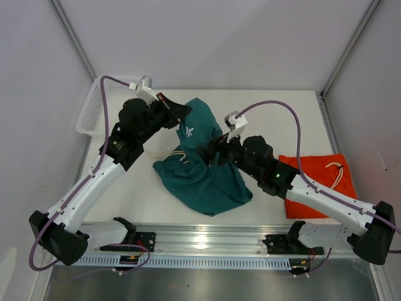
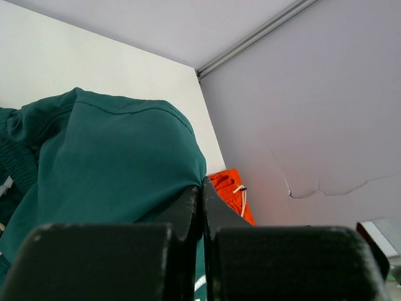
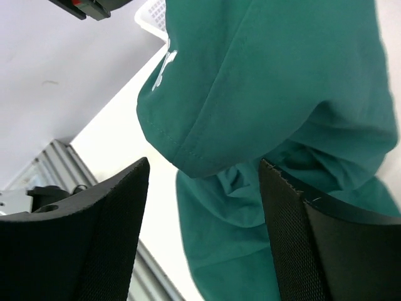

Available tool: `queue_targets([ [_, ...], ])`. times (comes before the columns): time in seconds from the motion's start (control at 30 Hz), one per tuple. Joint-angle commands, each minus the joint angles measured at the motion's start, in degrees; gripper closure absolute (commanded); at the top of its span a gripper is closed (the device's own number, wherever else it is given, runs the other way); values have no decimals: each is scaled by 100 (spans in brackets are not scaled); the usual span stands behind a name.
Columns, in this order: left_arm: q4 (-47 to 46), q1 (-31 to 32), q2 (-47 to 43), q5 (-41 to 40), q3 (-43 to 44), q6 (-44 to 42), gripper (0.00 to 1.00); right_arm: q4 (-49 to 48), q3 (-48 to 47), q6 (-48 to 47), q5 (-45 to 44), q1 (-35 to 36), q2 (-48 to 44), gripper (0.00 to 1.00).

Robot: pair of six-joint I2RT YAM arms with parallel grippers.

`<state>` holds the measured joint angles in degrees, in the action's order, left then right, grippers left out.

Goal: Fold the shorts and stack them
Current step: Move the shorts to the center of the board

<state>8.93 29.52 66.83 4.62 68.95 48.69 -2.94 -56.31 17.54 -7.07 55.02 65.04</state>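
The teal green shorts (image 1: 207, 182) lie crumpled mid-table, one leg pulled up toward the back left. My left gripper (image 1: 182, 113) is shut on that raised fabric; in the left wrist view its gripper (image 2: 202, 183) pinches the teal shorts (image 2: 106, 163) at the tips. My right gripper (image 1: 210, 150) is at the raised leg's right side, open. In the right wrist view the gripper (image 3: 203, 162) straddles a hanging hem of the teal shorts (image 3: 263, 94), its fingers apart from the cloth. The orange-red shorts (image 1: 319, 169) lie flat at the right, partly under my right arm.
A white mesh basket (image 1: 94, 106) stands at the back left corner, just behind my left arm. An aluminium rail (image 1: 200, 241) runs along the near edge. The orange-red shorts (image 2: 229, 188) with their white drawstring show beyond the left fingers.
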Motion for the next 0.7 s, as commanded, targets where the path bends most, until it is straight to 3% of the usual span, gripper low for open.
queue_targets([
  [0.0, -356, 80, -100, -49, -48, 106, 100, 101, -354, 522, 92, 52, 210, 28],
  [0.23, -401, 212, -82, -146, -92, 80, 100, -49, -556, 698, 443, 43, 579, 31],
  [0.33, -453, 291, -82, -137, -153, 97, 100, 56, -670, 716, 321, 35, 642, 59],
  [0.37, -471, 344, -82, -128, -171, 97, 100, 91, -670, 707, 277, 26, 607, 79],
  [0.4, -514, 362, -82, -120, -215, 54, 100, 153, -653, 698, 128, 26, 546, 86],
  [0.47, -541, 370, -56, -67, -259, 1, 94, 635, -627, 724, -162, 17, 275, 100],
  [0.5, -541, 370, -56, -67, -303, -34, 84, 767, -583, 742, -302, -53, 151, 100],
  [0.57, -594, 370, -30, 3, -365, -78, 81, 1136, -294, 803, -365, -167, -374, 100],
  [0.6, -603, 362, -3, 47, -391, -113, 66, 1260, -153, 856, -409, -281, -578, 100],
  [0.63, -594, 362, 23, 56, -373, -166, 60, 1583, 101, 969, -453, -334, -780, 100],
  [0.67, -551, 362, 84, 74, -365, -201, 59, 1795, 216, 1049, -479, -387, -1182, 100],
])
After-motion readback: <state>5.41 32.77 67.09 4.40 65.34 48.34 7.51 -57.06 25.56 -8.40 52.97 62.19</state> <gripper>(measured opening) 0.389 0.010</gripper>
